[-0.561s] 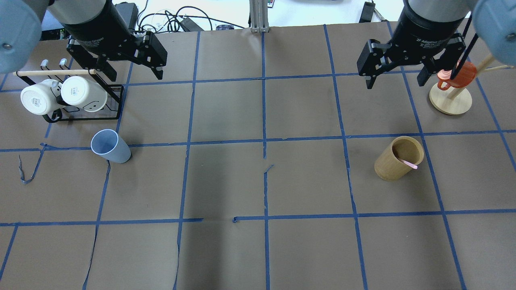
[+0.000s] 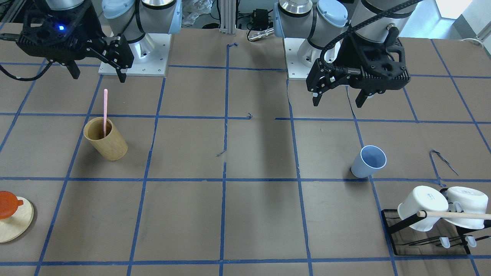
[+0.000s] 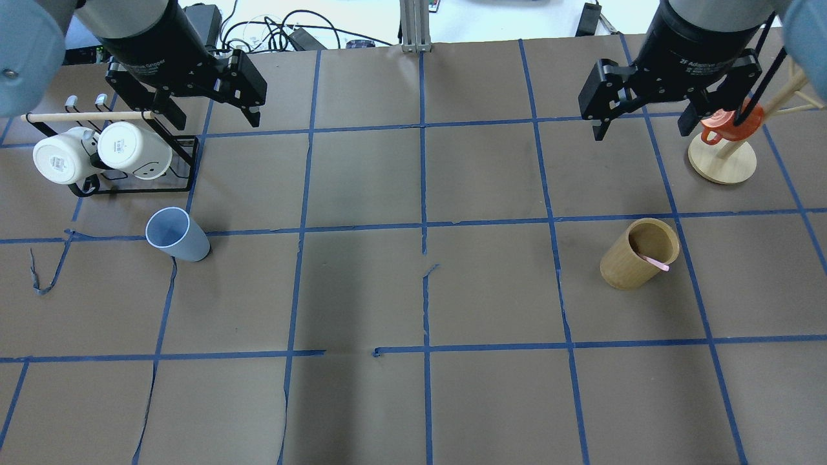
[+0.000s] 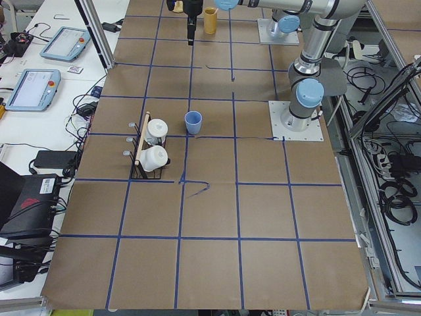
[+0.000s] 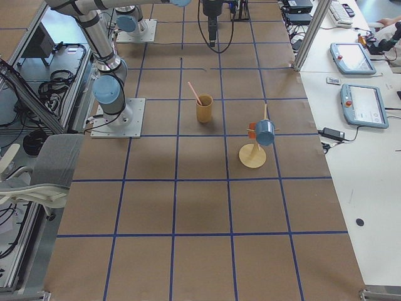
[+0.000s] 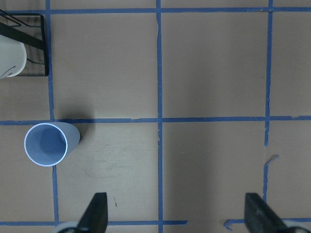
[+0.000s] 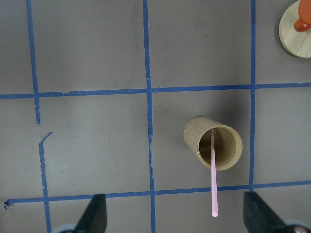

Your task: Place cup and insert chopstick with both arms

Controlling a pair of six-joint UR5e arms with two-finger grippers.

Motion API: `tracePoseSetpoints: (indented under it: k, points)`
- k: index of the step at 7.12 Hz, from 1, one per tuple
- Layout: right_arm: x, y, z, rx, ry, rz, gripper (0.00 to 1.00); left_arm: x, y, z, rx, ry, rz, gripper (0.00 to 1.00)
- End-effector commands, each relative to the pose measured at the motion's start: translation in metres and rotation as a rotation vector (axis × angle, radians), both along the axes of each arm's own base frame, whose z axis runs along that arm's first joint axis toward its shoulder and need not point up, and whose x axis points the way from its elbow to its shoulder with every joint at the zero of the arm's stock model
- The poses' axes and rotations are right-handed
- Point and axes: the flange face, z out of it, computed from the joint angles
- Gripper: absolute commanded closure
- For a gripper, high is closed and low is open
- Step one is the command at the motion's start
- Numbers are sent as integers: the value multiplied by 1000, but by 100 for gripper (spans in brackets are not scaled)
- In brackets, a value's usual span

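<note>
Overhead exterior view, stock of the worktop (image 3: 420, 290). Item one: cup (image 3: 176, 234), upright with its mouth up, standing by itself on the robot's left half, just in front of the rack of white mugs (image 3: 97, 155). Item two: chopstick (image 2: 105, 113), lower end inside the tan wooden holder (image 3: 636, 261) on the right half, leaning steeply so its long axis is near vertical and its upper part clears the rim. Left fingers (image 6: 95, 216): spread wide, empty, raised above the worktop; the cup lies outside their gap, off to the robot's left and further forward. Right fingers (image 7: 95, 213): spread wide, empty, raised; the chopstick's free end sits within their span, nearer one side. Judged nearest: left arm to cup, right arm to chopstick.
</note>
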Motion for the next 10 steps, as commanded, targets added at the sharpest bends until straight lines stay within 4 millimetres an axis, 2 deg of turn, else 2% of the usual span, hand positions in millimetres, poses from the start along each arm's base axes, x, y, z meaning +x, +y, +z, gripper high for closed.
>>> tracePoseSetpoints:
  k: [1,7,10]
  points:
    - [1,2,2,-11,-6,2,0,-1,0,1,-2,1,1,0]
    - [0,-3,-12,12,-2,-2,0,1,2,2,-3,-2,1,0]
    - [-1,-2,-12,14,-2,-2,0,0,2,2,-2,0,2,0]
